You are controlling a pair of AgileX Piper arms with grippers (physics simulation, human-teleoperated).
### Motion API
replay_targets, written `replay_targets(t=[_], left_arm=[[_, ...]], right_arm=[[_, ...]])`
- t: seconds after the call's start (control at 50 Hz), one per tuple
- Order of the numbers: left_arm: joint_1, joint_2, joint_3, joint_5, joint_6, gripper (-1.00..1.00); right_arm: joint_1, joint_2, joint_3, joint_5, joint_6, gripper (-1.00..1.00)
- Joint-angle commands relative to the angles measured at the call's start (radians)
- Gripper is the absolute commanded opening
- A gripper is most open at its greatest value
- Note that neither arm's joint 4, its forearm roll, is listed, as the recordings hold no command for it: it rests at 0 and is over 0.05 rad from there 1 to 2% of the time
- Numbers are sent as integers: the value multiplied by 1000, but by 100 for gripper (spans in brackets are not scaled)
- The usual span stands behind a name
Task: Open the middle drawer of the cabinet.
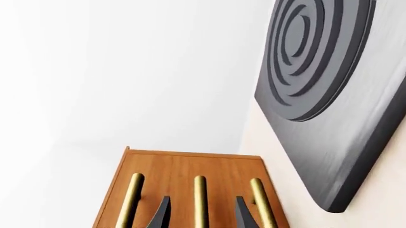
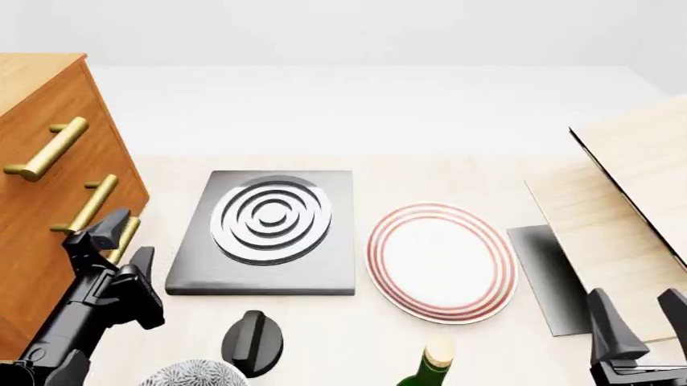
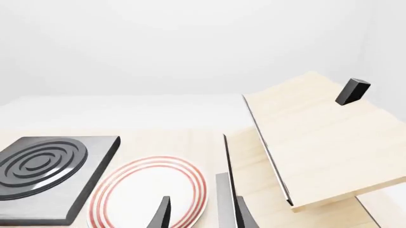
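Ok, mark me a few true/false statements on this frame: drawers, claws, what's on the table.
1. All three drawers of the cabinet look shut. True.
2. The left claw is open, its fingers either side of the middle handle. True.
3. The plate lies left of the hob. False: right of it.
4. The right claw holds the bottle. False: it is open and empty.
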Motion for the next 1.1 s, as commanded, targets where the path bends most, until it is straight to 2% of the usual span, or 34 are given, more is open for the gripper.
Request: replay_targets(t=[0.02, 0.1, 0.56, 0.62, 1.1], left_arm=[[30, 24, -26, -5, 4, 100], [62, 31, -35, -5, -12, 100], [107, 62, -41, -5, -15, 100], [134, 71, -41, -5, -20, 100], [156, 65, -62, -5, -8, 100]], right_arm=[[1, -15, 0, 11, -3, 100], [1, -14, 0, 10, -5, 100], [1, -5, 0, 3, -6, 100], [1, -7, 0, 3, -4, 100], [1, -11, 0, 7, -5, 100]])
